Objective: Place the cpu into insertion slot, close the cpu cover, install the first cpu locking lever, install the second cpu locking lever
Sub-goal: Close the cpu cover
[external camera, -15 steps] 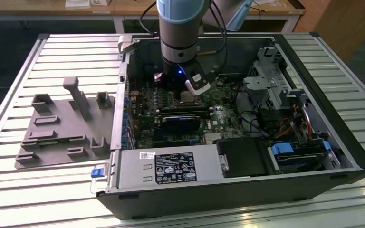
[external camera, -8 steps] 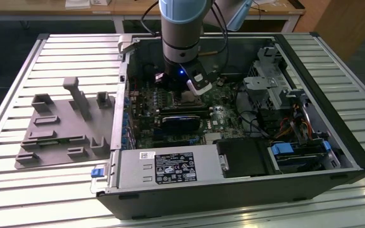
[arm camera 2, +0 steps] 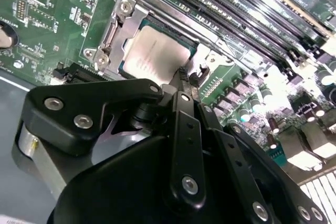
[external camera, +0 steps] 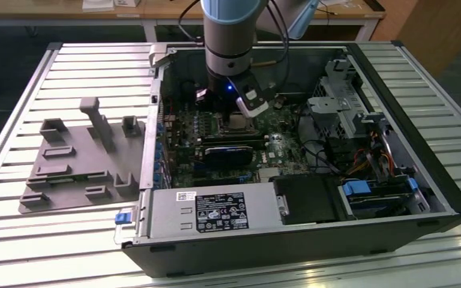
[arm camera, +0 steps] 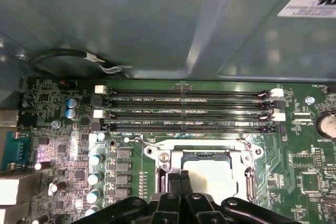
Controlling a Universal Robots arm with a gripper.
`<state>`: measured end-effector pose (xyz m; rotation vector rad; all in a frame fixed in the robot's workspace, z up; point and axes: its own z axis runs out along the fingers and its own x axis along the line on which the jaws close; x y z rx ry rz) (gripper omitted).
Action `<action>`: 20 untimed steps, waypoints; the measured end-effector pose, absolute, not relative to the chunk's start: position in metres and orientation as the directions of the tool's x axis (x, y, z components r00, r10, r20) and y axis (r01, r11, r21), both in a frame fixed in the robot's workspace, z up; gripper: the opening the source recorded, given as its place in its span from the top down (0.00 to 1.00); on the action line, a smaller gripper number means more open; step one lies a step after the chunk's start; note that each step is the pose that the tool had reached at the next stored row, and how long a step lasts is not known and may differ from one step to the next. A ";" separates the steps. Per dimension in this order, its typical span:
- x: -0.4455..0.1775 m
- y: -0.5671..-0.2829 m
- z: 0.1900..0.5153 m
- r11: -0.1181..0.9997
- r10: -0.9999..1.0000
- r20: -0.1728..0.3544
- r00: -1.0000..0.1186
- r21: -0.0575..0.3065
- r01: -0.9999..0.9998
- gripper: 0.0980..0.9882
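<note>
the end effector (arm camera 2: 181,73), pinched together on nothing, hangs at the edge of the cpu (arm camera 2: 155,55) lying in the slot (arm camera 2: 157,24), where a sideways slip could scrape it or bend the cover (arm camera 2: 119,29).

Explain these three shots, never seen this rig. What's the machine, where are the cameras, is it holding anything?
A robot arm reaches down into an open computer case lying on a slatted table. The exterior view looks on from off the arm; a grey moulded fixture lies on the table at the exterior view's left. Both wrist views ride on the arm and look past the black gripper at the motherboard. The cpu lies flat on the board, framed by the silvery cpu cover. The gripper's fingertips are together, close by the cpu's edge, holding nothing I can see.
</note>
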<state>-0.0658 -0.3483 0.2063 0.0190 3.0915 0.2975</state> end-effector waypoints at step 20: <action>-0.043 -0.348 0.226 0.988 0.014 -0.034 -0.999 0.156 0.009 1.00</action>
